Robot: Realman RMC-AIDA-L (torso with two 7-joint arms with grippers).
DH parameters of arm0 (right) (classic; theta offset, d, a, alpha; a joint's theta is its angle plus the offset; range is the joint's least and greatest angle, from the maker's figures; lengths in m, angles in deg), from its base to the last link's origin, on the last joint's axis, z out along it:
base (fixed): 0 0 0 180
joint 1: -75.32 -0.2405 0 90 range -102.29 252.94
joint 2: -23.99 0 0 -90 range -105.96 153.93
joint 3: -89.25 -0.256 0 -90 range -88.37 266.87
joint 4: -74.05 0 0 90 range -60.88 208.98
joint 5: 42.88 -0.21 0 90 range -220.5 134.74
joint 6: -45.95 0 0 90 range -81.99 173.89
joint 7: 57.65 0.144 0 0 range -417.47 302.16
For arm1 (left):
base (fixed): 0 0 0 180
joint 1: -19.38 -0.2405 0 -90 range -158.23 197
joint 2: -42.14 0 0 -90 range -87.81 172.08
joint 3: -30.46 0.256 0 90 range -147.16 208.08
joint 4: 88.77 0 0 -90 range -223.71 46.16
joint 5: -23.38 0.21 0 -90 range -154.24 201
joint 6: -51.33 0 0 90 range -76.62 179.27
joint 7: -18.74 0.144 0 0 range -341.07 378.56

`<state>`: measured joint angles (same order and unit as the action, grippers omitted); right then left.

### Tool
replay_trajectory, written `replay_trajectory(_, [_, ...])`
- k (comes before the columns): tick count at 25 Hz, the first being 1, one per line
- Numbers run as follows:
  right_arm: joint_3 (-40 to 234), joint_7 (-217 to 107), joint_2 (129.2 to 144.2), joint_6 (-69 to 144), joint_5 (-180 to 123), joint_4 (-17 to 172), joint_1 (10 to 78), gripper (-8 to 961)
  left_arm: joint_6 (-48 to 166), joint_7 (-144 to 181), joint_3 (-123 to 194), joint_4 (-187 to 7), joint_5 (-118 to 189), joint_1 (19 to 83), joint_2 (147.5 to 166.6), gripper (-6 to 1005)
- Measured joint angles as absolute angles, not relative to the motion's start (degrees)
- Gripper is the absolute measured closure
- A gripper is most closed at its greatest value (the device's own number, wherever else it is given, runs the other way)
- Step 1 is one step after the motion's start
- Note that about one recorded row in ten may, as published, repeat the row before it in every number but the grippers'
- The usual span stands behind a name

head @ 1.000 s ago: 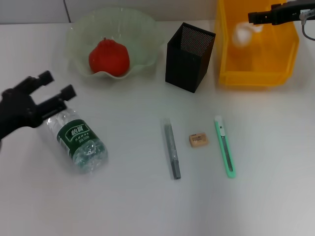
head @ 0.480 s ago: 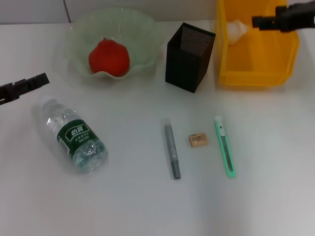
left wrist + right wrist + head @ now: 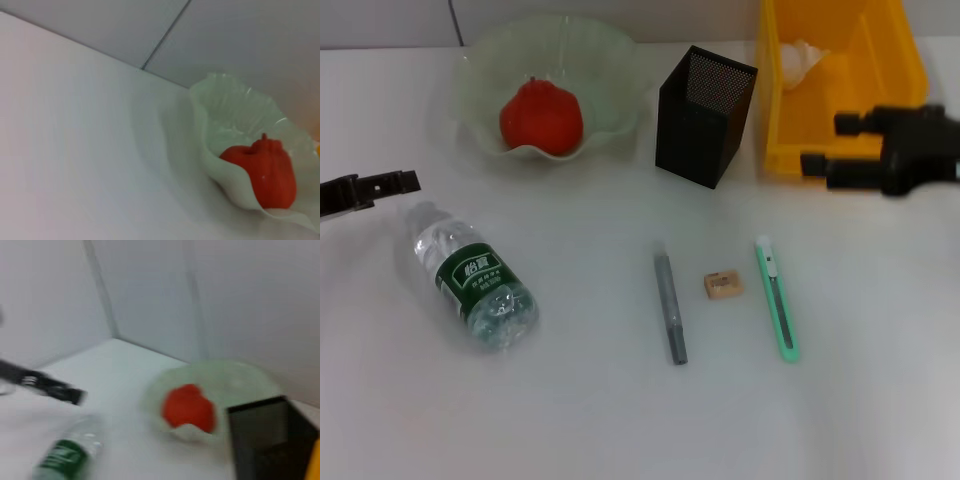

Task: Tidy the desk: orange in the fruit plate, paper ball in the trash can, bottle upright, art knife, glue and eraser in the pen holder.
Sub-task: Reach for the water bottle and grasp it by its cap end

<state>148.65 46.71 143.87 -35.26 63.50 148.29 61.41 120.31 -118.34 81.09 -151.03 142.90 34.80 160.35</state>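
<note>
the bottle [image 3: 472,287] is lying flat on the desk [image 3: 570,400]. the left gripper [image 3: 390,183] is hovering just beside its cap end, spread not discernible. the right gripper [image 3: 825,145] is hovering wide and empty before the trash can [image 3: 840,90], paper ball [image 3: 798,58] inside.

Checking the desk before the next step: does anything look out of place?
The bottle lies on its side near the left gripper. Glue, eraser and art knife lie outside the pen holder.
</note>
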Motion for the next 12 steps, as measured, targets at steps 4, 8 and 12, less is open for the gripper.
replay_trajectory(4, [148.39, 40.58, 143.75, -36.55, 57.42, 143.58, 64.05, 213, 120.06, -118.74, 81.08, -150.94, 143.59, 35.01, 160.35, 168])
replay_trajectory(8, [148.28, 37.29, 143.57, -37.91, 55.52, 140.07, 65.24, 213, 118.22, -120.37, 81.08, -149.14, 146.06, 36.39, 160.25, 171])
replay_trajectory(12, [148.28, 33.77, 143.54, -40.12, 55.41, 137.73, 65.52, 213, 117.01, -121.97, 81.03, -146.1, 149.35, 39.35, 160.22, 174])
